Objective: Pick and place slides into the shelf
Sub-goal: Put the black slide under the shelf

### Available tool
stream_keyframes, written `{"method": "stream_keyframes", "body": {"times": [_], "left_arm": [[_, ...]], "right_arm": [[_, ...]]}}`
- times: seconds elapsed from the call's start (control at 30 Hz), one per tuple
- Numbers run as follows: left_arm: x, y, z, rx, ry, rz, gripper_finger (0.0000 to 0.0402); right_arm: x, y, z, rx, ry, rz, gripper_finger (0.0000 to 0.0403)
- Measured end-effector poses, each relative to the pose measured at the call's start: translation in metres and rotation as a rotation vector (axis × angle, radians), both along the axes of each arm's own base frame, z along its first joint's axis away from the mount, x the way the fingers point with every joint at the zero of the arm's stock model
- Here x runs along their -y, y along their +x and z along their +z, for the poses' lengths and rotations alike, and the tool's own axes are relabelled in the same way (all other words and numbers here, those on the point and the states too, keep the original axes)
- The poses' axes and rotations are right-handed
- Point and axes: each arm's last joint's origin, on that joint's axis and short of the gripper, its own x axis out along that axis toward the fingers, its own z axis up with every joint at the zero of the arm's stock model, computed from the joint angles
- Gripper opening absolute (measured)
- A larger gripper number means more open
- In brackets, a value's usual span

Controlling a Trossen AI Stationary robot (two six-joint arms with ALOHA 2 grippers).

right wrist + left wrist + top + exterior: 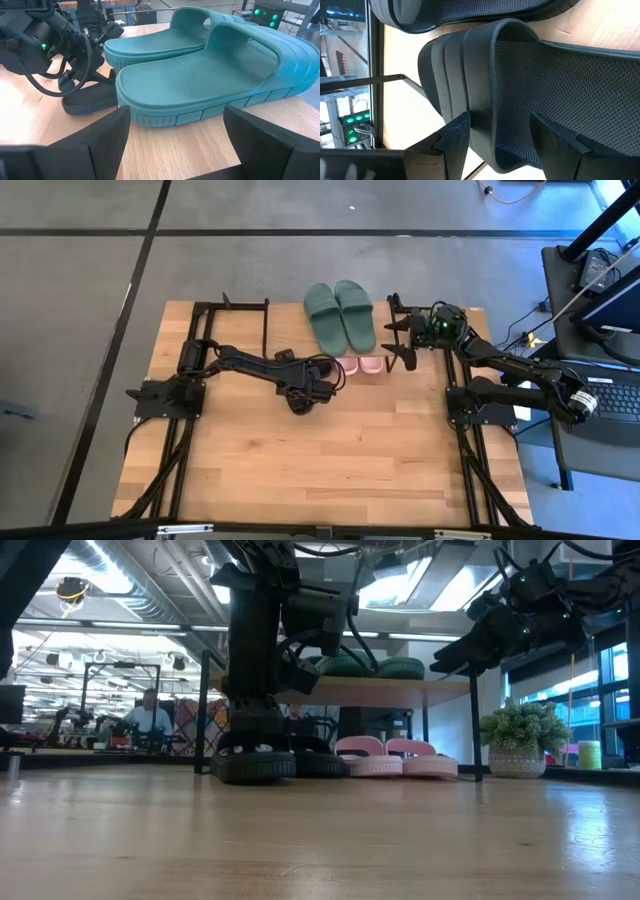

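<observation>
Two dark green slides lie side by side on the shelf's top board. Two light pink slides stand on the table under the shelf, heels poking out at its near edge. Left of them are two black slides. My left gripper is down on the nearer one, part open around its strap. My right gripper hovers open over the shelf's right end, facing the green slides and touching nothing. My left gripper has its fingers either side of the black slide's strap, near the strap's edge. One finger is outside the strap and the other is inside the opening, above the footbed. The fingers come from above, pointing down. The slide's sole rests on the table.
The shelf's thin black legs stand left and right of the shoes under it. The second black slide lies close beside the one at my left gripper. The table's near half is bare wood. A potted plant and people show beyond the table.
</observation>
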Motion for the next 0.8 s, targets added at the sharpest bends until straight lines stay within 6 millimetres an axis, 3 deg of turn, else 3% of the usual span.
{"method": "stream_keyframes", "body": {"times": [0.53, 0.8], "left_arm": [[0.002, 0.0, -0.001, -0.005, -0.028, -0.006, 0.0198], [0.013, -0.001, 0.0, -0.014, -0.02, -0.037, 0.0198]], "right_arm": [[0.0, 0.0, -0.001, -0.006, 0.018, -0.003, 0.032], [0.0, 0.0, -0.002, -0.003, 0.039, -0.009, 0.032]]}}
